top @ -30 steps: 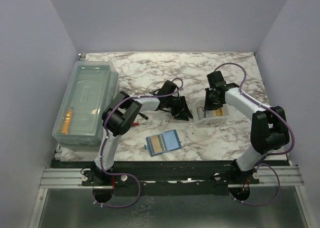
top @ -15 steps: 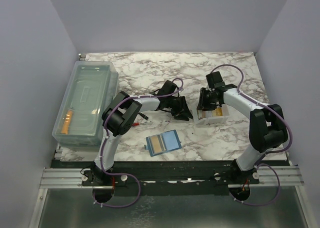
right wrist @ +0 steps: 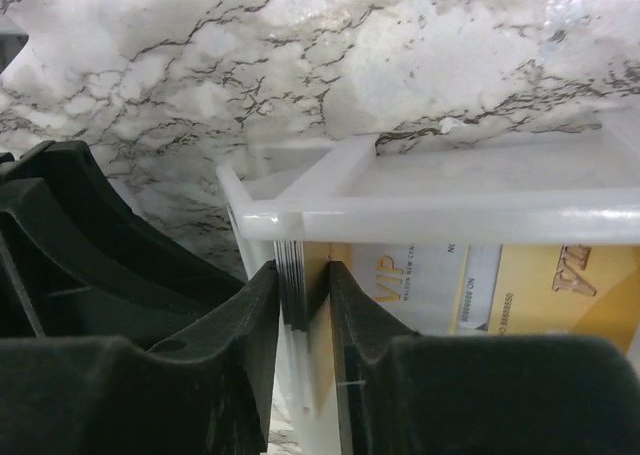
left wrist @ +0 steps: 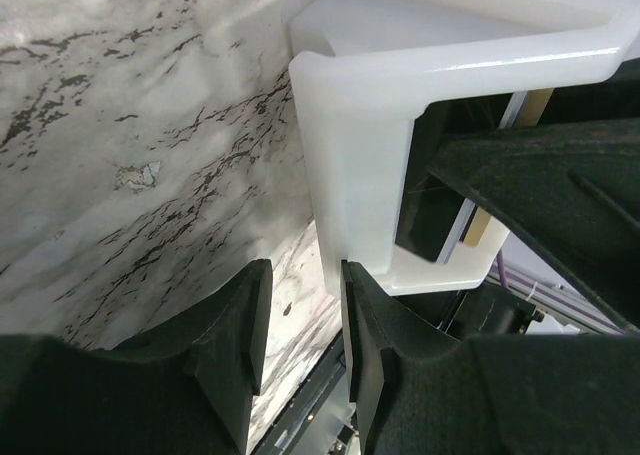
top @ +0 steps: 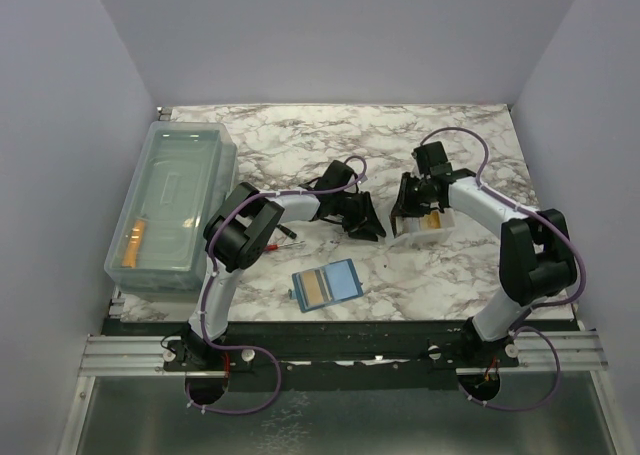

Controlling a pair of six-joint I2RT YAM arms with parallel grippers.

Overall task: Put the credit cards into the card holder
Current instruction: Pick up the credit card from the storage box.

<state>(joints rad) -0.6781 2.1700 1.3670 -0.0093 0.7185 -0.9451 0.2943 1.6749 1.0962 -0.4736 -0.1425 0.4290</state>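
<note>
The teal card holder (top: 340, 280) lies open on the marble with one golden credit card (top: 314, 289) in its left half. More credit cards sit in the white tray (top: 432, 237). In the right wrist view a stack of cards (right wrist: 293, 275) stands on edge at the tray's (right wrist: 450, 220) end, and another gold card (right wrist: 560, 285) lies flat. My right gripper (right wrist: 303, 285) is shut on that stack; from above the right gripper (top: 408, 215) is at the tray's left end. My left gripper (left wrist: 300, 315) is open over bare marble, its right finger against the tray's corner (left wrist: 350, 155).
A large clear plastic bin (top: 170, 200) with an orange object inside (top: 135, 240) stands at the left edge. A small red-handled tool (top: 280, 245) lies by the left arm. The left gripper (top: 368, 223) sits just left of the tray, close to the right gripper.
My right gripper has slid left along the tray to its left end and closed on the cards. The tray has shifted slightly. The left arm has not moved.
</note>
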